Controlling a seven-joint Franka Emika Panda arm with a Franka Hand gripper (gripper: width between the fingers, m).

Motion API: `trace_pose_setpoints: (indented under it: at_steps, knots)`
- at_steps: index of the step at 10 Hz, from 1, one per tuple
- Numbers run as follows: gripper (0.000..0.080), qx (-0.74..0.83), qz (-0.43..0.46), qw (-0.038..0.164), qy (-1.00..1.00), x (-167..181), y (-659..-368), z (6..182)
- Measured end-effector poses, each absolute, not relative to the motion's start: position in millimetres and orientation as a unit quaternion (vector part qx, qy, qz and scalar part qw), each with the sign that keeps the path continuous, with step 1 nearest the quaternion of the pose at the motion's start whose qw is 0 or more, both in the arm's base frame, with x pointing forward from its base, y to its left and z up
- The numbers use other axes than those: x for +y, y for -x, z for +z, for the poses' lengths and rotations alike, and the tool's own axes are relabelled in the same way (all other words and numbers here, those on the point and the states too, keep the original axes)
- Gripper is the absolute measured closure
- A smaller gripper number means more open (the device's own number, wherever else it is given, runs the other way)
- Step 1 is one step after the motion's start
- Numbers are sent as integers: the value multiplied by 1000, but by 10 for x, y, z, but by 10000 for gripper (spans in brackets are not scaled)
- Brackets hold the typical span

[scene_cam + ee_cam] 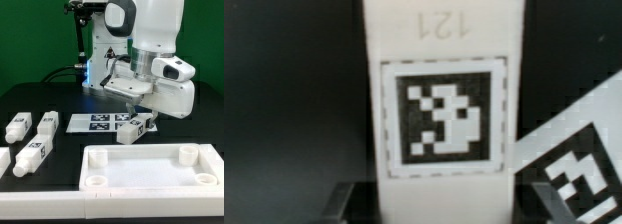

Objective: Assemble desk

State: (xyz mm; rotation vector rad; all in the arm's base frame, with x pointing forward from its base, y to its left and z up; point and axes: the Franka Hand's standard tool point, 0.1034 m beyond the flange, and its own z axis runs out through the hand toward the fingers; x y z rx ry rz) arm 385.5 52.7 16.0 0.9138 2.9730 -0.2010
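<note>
Tool [135, 119]: closed across one leg [137, 128], beside the marker board [100, 121], about to let it go
Top [150, 172]: sockets upward, awaiting legs
Other legs [33, 155]: lying apart on tabletop [50, 98]

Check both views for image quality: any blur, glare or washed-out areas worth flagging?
Exterior view: evenly lit, fairly sharp, but the white desk top is bright against the black table, its rim detail faint. Wrist view: the leg fills the frame, soft and slightly out of focus, tag edges fuzzy; the pincer sits in dark shadow.
</note>
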Motion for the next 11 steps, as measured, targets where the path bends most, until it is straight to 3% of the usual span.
trace_pose_setpoints:
  at_steps: [2, 3, 4, 5, 6, 8, 11]
  knots:
    - [514, 952, -65, 14, -300, 514, -3853, 159]
    - [429, 945, -65, 15, -319, 516, -3853, 165]
    - [291, 938, -67, 20, -339, 539, -3860, 216]
    - [291, 923, -70, 25, -377, 528, -3892, 288]
    - [180, 899, -80, 30, -429, 487, -3960, 383]
    - [159, 837, -79, 51, -539, 484, -4142, 475]
    - [151, 809, -78, 62, -579, 483, -4234, 492]
